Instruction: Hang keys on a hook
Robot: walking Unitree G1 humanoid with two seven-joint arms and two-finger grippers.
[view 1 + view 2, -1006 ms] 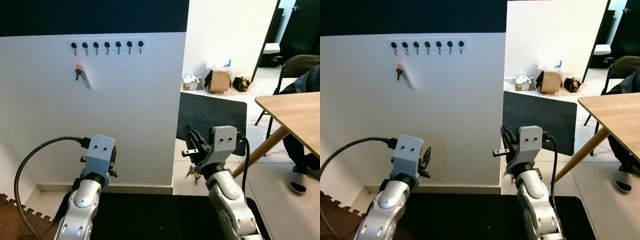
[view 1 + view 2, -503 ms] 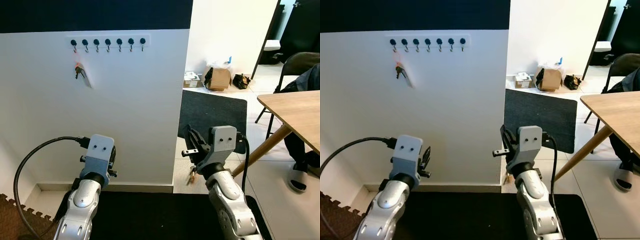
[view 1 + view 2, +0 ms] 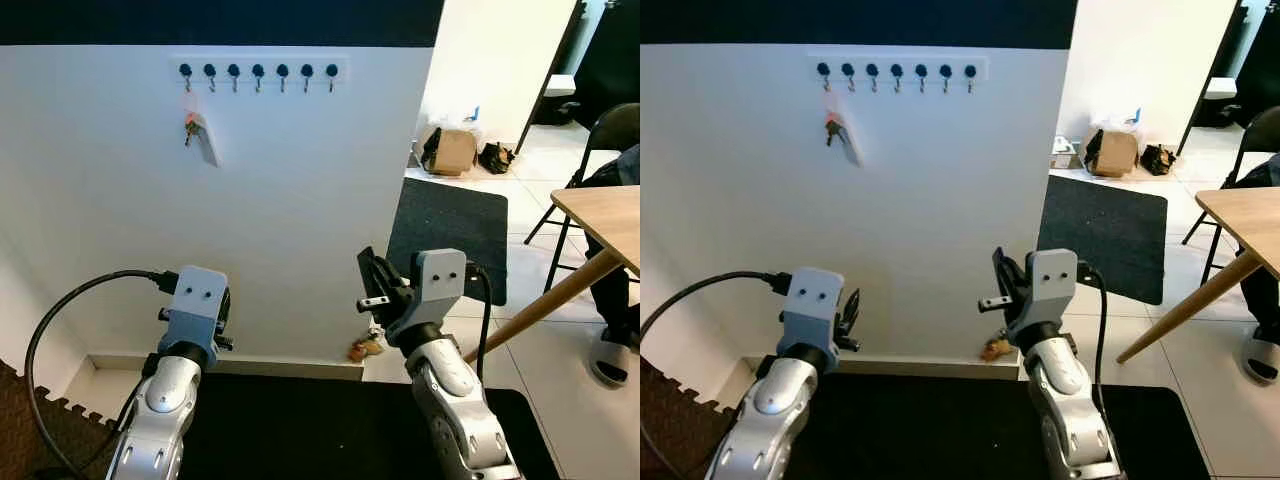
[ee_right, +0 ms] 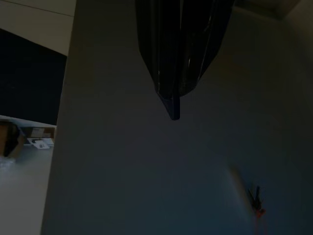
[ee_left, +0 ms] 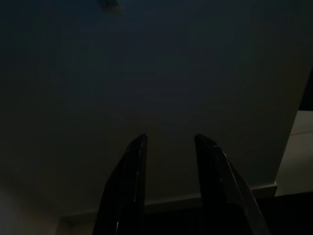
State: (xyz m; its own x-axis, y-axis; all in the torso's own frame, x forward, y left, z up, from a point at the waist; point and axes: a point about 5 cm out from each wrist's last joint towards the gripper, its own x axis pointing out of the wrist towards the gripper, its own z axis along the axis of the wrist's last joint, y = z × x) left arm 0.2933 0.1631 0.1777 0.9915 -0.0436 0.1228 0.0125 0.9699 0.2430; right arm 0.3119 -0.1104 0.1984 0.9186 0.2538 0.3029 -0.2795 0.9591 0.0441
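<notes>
A: Near first, the pincers?
B: Left gripper is low before the wall, fingers a narrow gap apart, empty. Right gripper is low too, fingers pressed tip to tip, nothing visible between them. A small brown thing is under it by the baseboard; can't tell if it hangs from the gripper.
A: Keys?
B: One set of keys with a white tag hangs on the leftmost hook of the hook rail, high up and left of both grippers. The rail runs level; the left arm is nearer.
</notes>
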